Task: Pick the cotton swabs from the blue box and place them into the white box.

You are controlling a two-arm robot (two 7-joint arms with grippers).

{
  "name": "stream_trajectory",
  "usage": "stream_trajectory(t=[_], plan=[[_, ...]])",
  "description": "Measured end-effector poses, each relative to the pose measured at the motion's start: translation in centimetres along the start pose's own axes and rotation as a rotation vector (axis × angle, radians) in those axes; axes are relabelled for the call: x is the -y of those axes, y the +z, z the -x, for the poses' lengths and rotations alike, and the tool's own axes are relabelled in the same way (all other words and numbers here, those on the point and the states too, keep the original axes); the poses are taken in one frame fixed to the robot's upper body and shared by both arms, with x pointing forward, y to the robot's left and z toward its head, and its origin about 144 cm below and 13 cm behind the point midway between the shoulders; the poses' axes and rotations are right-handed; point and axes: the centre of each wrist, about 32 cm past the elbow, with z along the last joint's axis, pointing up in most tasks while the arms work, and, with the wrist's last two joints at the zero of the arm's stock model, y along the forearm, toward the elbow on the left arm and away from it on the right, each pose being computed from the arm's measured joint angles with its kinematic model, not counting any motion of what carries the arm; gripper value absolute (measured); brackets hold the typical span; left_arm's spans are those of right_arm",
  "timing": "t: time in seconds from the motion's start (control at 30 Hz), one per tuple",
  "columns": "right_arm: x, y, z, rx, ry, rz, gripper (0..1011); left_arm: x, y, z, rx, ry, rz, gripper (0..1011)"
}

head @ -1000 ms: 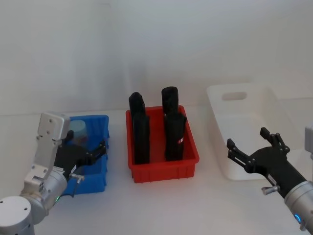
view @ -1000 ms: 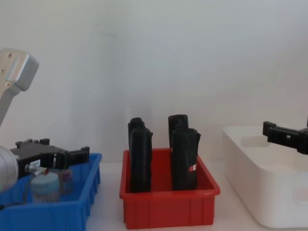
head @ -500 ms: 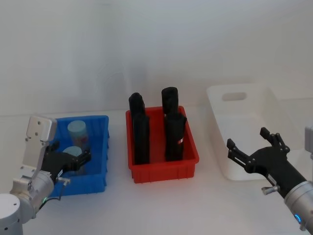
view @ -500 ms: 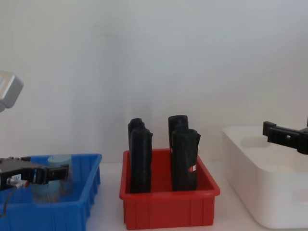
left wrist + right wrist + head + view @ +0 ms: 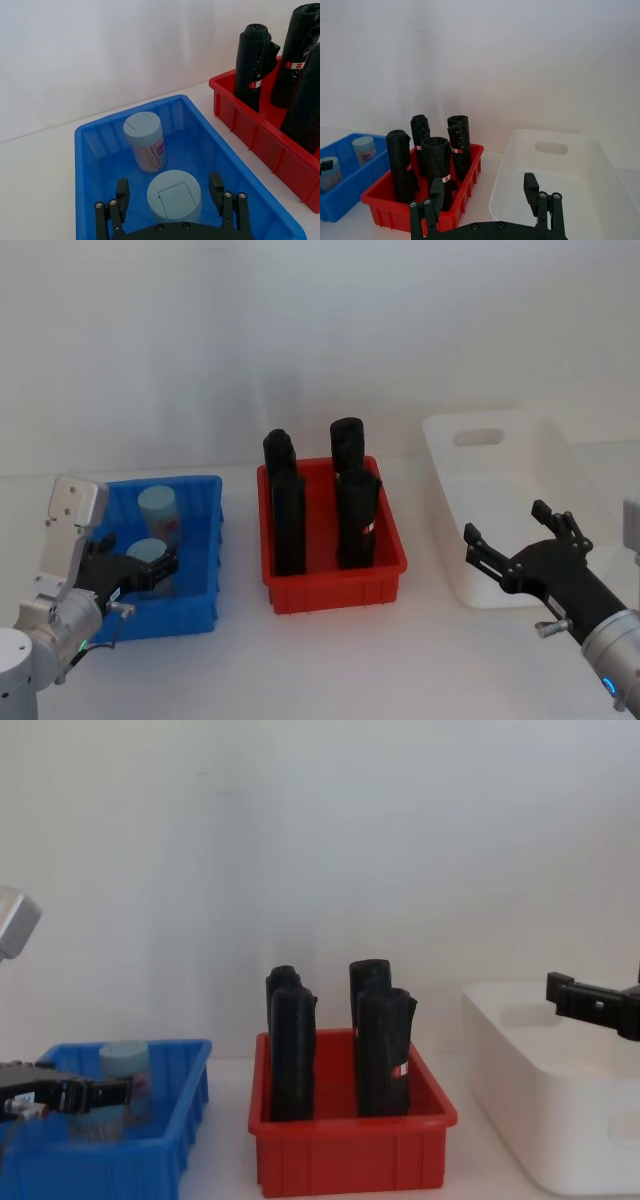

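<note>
The left tool (image 5: 148,580), at the lower left of the head view, sits low inside the blue box (image 5: 190,483) with its fingers (image 5: 122,192) spread to either side of the near jar of cotton swabs (image 5: 174,194), a gap showing on each side. The second jar of cotton swabs (image 5: 158,508) stands upright just behind it in the same box. The right tool (image 5: 505,524), at the lower right, hangs with fingers spread at the near edge of the white box (image 5: 500,480), with the red bin (image 5: 335,592) of black upright objects (image 5: 290,520) on the bench (image 5: 330,660) between the two boxes.
</note>
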Motion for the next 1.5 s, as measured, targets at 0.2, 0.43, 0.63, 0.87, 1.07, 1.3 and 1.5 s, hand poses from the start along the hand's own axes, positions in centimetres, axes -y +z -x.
stream_trajectory(t=[0.2,0.43,0.63,0.87,1.07,1.3,1.5], plan=[[0.0,0.0,0.0,0.000,0.000,0.000,1002,0.3,-0.1,-0.4,-0.015,-0.014,-0.007,1004],[0.0,0.0,0.0,0.000,0.000,0.000,1002,0.7,-0.2,-0.8,-0.051,-0.039,-0.013,980],[0.0,0.0,0.0,0.000,0.000,0.000,1002,0.9,-0.4,-1.0,-0.073,-0.055,-0.017,835],[0.0,0.0,0.0,0.000,0.000,0.000,1002,1.0,-0.4,-1.1,-0.078,-0.061,-0.021,660],[0.0,0.0,0.0,0.000,0.000,0.000,1002,0.9,-0.2,-1.1,-0.065,-0.062,-0.025,660],[0.0,0.0,0.0,0.000,0.000,0.000,1002,0.6,0.4,-1.0,-0.027,-0.057,-0.008,661],[0.0,0.0,0.0,0.000,0.000,0.000,1002,0.1,1.3,-0.9,0.009,-0.056,0.032,660]])
